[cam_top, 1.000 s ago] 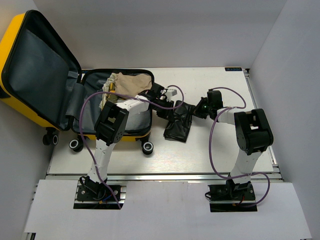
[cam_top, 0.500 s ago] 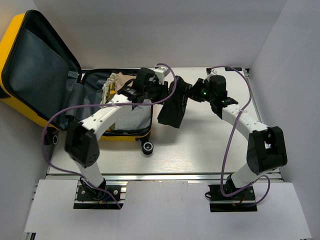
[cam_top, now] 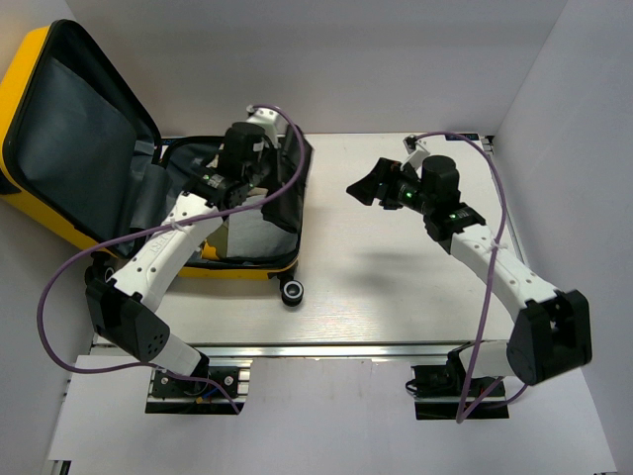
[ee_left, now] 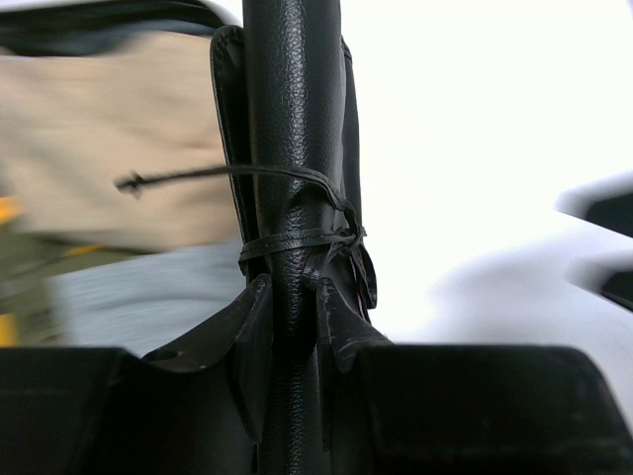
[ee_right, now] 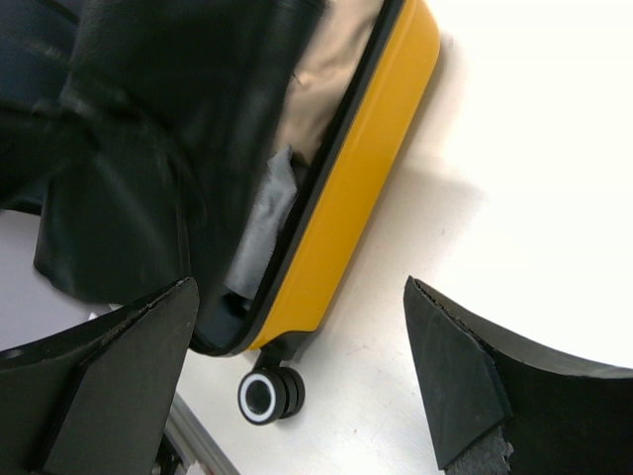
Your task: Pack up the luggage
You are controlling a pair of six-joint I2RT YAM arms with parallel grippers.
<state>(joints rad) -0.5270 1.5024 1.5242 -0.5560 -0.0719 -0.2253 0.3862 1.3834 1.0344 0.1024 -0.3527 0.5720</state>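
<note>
**Black pouch [cam_top: 293, 188] at the suitcase [cam_top: 79, 129] rim: lower it, then let go**

From above, the yellow suitcase lies open at the back left of the desk [cam_top: 396, 287], with its lid propped against the wall. The left hand [cam_top: 265, 168] hangs over the right rim with the pouch dangling from it. I cannot tell whether the pouch is inside the rim or just outside. The right hand [cam_top: 368, 184] is out over bare desk, well apart from it.

At the left wrist, the fingers [ee_left: 247, 332] pinch the pouch tight by the middle of one long side, below its tied cord. Beige cloth [ee_left: 109, 148] and grey cloth [ee_left: 138, 297] blur behind it. To my eye that narrow grip calls for carrying the pouch further over the clothes and lowering it until it rests before opening. Otherwise it may slip down the rim.

At the right wrist, the hand [ee_right: 299, 297] is spread wide and holds nothing. It looks past the suitcase's yellow edge to a wheel [ee_right: 262, 396], and is best kept back.
</note>
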